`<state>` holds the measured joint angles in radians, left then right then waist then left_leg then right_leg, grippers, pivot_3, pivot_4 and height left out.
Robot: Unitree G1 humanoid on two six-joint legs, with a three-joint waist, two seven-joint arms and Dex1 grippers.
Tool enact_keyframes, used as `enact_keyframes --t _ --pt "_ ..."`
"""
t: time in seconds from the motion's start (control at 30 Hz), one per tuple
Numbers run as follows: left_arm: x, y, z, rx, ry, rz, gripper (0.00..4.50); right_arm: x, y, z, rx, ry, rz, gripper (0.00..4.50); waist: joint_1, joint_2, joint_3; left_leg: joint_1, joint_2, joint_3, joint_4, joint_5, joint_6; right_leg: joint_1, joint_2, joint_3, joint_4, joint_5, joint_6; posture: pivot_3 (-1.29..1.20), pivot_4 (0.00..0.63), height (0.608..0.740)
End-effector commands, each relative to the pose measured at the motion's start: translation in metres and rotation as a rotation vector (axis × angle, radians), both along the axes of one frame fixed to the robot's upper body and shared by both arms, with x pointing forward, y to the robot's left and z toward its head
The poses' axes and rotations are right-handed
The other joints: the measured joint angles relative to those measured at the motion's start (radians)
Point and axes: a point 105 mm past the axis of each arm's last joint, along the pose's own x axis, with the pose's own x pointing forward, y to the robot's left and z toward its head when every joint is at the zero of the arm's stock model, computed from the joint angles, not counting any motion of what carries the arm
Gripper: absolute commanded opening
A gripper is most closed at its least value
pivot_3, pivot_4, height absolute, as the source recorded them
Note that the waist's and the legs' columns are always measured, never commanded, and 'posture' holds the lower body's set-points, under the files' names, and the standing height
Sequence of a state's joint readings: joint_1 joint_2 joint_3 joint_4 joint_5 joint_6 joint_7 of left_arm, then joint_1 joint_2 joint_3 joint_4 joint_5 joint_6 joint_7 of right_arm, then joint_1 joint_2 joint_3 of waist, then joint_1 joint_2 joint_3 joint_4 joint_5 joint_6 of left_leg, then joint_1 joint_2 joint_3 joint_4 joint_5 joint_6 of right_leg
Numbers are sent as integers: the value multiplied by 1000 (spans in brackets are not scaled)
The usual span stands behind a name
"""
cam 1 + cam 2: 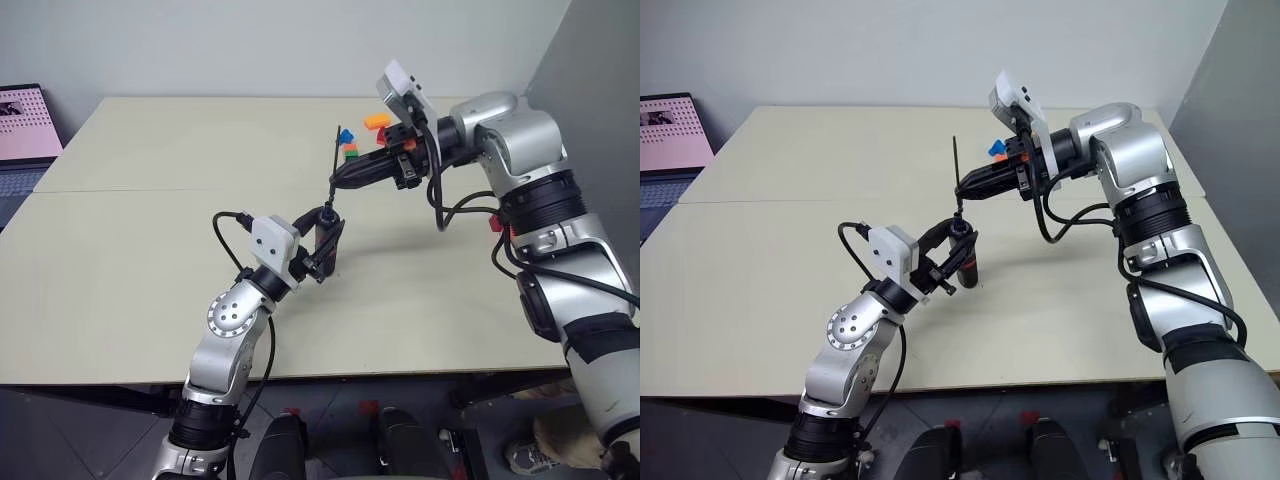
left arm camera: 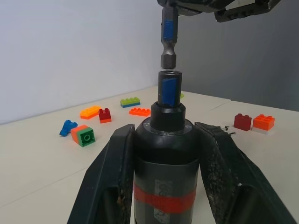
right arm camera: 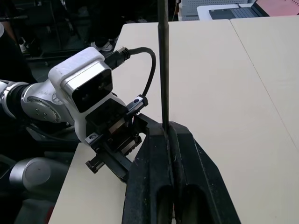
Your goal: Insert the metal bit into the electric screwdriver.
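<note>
This looks like a lab or test room where robots are tried out. A big, flat, cream-coloured table [image 1: 150,260] takes up most of the middle of the head views, and a thin line runs across it where two tops meet. Behind it, along the top of the frame, stands a plain pale grey wall [image 1: 250,45]. At the far left edge sits an open laptop with a pink screen [image 1: 25,125]. Small plastic toy bricks in orange, blue, green and red [image 2: 88,123] lie spread on the table near its far side. In the upper left of the right wrist view, dark chairs and gear [image 3: 56,23] crowd the floor past the table edge.
</note>
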<state>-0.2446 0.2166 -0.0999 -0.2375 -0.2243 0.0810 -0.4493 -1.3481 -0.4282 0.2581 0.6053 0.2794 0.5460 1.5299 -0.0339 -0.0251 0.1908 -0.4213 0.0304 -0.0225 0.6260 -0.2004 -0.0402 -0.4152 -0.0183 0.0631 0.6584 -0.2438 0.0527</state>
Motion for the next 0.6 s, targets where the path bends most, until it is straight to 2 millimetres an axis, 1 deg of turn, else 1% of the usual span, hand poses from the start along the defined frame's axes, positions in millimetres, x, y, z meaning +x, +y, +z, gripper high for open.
enact_keyframes --t 0.03,0.37,0.6 --pt "0 2 5 3 -25 6 1619 -14 1 17 7 -24 92 0 0 0 0 0 0 0 0 0 0 0 0 0 0 0 0 0 150 740" --pt "-1 3 5 5 -25 4 1619 -18 5 22 40 4 108 0 0 0 0 0 0 0 0 0 0 0 0 0 1 0 0 0 150 740" --pt "-1 2 5 7 -27 1 1619 -14 5 16 41 -6 89 0 0 0 0 0 0 0 1 0 0 0 0 0 1 0 0 0 150 740"
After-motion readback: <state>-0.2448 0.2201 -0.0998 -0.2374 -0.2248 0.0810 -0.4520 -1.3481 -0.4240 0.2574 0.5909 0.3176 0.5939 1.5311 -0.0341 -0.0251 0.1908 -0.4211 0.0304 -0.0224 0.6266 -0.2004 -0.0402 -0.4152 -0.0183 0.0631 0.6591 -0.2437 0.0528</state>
